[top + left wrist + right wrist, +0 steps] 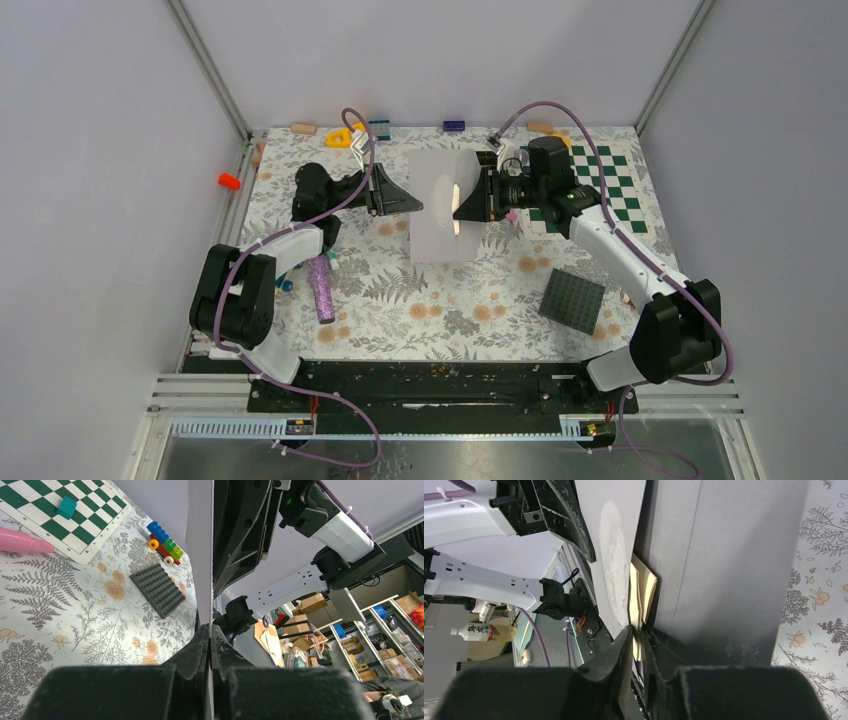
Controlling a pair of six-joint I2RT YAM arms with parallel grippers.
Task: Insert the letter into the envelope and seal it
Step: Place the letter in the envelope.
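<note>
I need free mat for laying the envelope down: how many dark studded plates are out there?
1. The dark grey studded plate lies beside the right arm, nearer the bases than the checkerboard. Another could hide under the held envelope.

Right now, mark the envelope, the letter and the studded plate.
envelope (432,228), top view, its flat grey face.
letter (647,584), right wrist view, tan edge between the grey sheets.
studded plate (573,300), top view, middle of its top.

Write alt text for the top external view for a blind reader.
A light grey envelope is held up over a floral tablecloth, the left gripper pinching its left edge, the right gripper near its middle. A green checkerboard lies nearby.
</note>
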